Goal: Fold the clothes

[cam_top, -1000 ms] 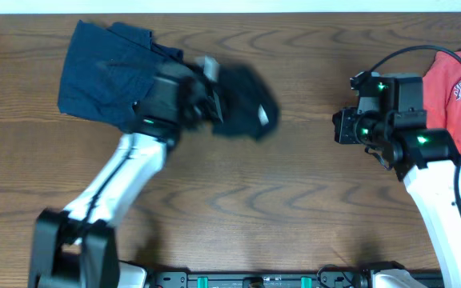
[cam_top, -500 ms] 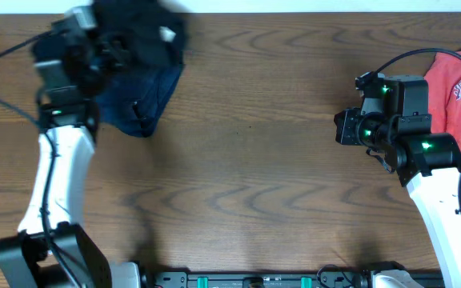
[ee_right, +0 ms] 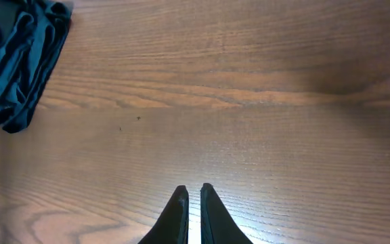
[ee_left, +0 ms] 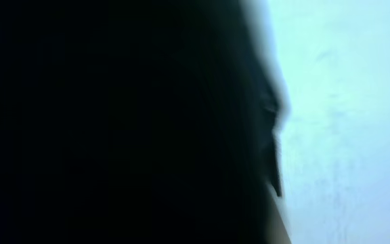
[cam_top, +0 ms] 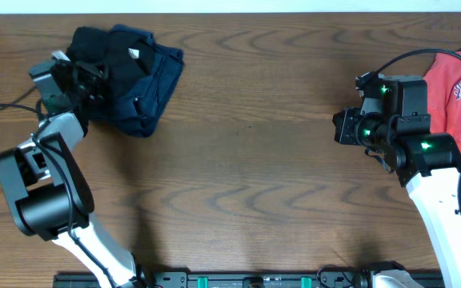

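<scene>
My left pincer is clamped, I think on the black T-shirt atop the navy garment at the desk's far-left corner. My right pincer is pinched together and empty, beside the coral-red T-shirt.

black t-shirt bunched atop navy garment, far-left; coral-red t-shirt right edge.

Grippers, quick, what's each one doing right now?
Left gripper: closed, seemingly on the black T-shirt's edge.
Right gripper: closed, holding nothing, above the table.
</scene>
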`<state>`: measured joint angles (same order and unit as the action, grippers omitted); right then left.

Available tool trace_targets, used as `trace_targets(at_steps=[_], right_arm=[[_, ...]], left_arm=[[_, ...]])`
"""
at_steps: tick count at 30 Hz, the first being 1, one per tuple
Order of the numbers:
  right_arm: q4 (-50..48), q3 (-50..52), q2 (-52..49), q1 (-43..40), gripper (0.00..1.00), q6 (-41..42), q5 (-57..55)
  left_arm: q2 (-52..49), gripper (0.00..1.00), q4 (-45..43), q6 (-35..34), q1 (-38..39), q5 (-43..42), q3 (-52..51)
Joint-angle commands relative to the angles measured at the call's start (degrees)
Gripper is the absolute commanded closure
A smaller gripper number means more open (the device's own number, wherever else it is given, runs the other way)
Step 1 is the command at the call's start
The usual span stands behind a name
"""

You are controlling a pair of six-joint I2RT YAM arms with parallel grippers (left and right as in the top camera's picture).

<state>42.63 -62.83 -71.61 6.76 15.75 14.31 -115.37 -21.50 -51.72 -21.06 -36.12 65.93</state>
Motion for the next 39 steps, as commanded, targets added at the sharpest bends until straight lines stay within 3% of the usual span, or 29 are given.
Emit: trace_targets(at_steps=[1, 2, 3, 4, 6, 8, 13, 22, 25, 30, 32, 34, 35, 37, 39], right_arm=[[0.2, -0.1, 0.5, 0.5, 0.93, 1.0, 0.6], [0.3, -0.1, 0.5, 0.5, 0.93, 1.0, 0.6], [0.3, -0.1, 0.5, 0.5, 0.93, 1.0, 0.6], [0.3, -0.1, 0.5, 0.5, 0.93, 1.0, 0.6], [0.3, -0.1, 0.5, 0.5, 0.93, 1.0, 0.7], [0.3, -0.1, 0.5, 0.5, 0.93, 1.0, 1.2], [0.5, -0.1, 0.5, 0.5, 0.93, 1.0, 1.8], [-2.7, -0.1, 0.5, 0.5, 0.89, 0.2, 2.6], [-6.1, -0.7, 1.8, 0.5, 0.87, -5.0, 7.4], [-5.8, -5.6, 7.1, 0.5, 0.84, -5.4, 8.6], [-5.2, -7.4, 9.7, 0.5, 0.75, -7.2, 10.5], [-4.1, -8.9, 12.9, 0.5, 0.56, -10.6, 12.0], [-3.6, -9.2, 14.6, 0.5, 0.43, -11.8, 12.1], [-3.0, -9.3, 17.9, 0.5, 0.01, -13.0, 12.0], [-2.6, -9.3, 20.6, 0.5, 0.01, -13.1, 11.2]], left_arm=[[-0.1, 0.94, 2.5, -0.6, -0.5, -2.8, 1.0], [0.2, 0.91, 2.6, 0.8, -0.7, -2.9, 1.0], [0.5, 0.83, 2.6, 1.3, -0.9, -3.0, 1.0], [0.9, 0.68, 2.7, 1.3, -1.1, -3.6, 1.0], [2.2, 0.57, 2.7, 1.6, -1.8, -5.1, 1.0], [4.4, 0.27, 4.3, 4.7, -2.8, -6.8, 1.0], [12.5, 0.04, 20.4, 14.1, -7.2, -4.6, 1.0], [34.2, 0.02, 49.2, 40.7, -11.3, -4.5, 1.2], [41.9, 0.02, 56.0, 45.4, -9.0, -2.3, 3.0], [52.7, 0.02, 71.1, 55.8, -0.7, -1.7, 8.8], [56.2, 0.02, 76.5, 58.7, 3.9, 0.8, 10.4], [60.0, 0.02, 81.2, 58.9, 9.1, 8.6, 11.2], [61.7, 0.02, 83.1, 58.5, 11.5, 12.8, 11.2], [65.0, 0.02, 87.3, 58.1, 16.2, 19.9, 11.2], [67.4, 0.02, 90.8, 58.1, 19.5, 22.8, 11.2]])
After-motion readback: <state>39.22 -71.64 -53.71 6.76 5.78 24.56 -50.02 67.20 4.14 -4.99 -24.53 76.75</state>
